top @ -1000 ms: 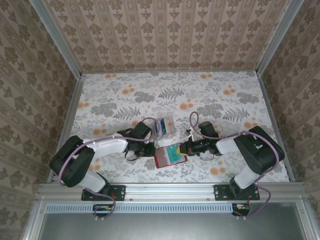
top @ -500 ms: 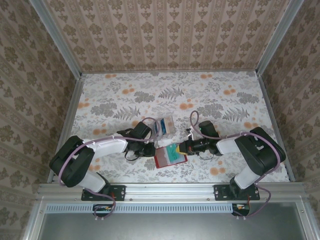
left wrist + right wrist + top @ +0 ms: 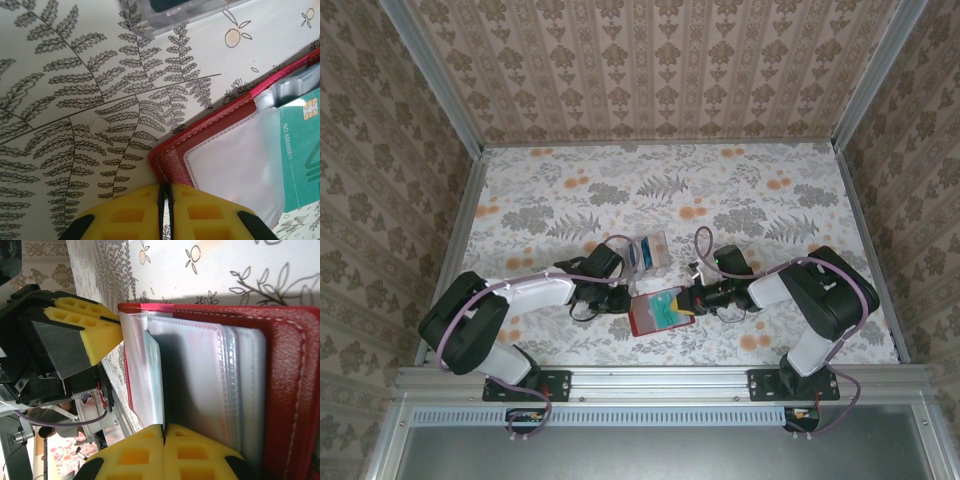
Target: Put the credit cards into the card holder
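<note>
I see soft, even light across the counter [image 3: 770, 215], with faint shadows under the arms [image 3: 540, 290]. My wrist views are bright and close; shadow darkens the card holder [image 3: 292, 370] pockets.

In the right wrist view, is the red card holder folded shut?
No, the card holder lies open, and its clear inner pockets are exposed.

Card holder [image 3: 639, 324] open; card [image 3: 666, 311] seemingly part-inserted.
</note>
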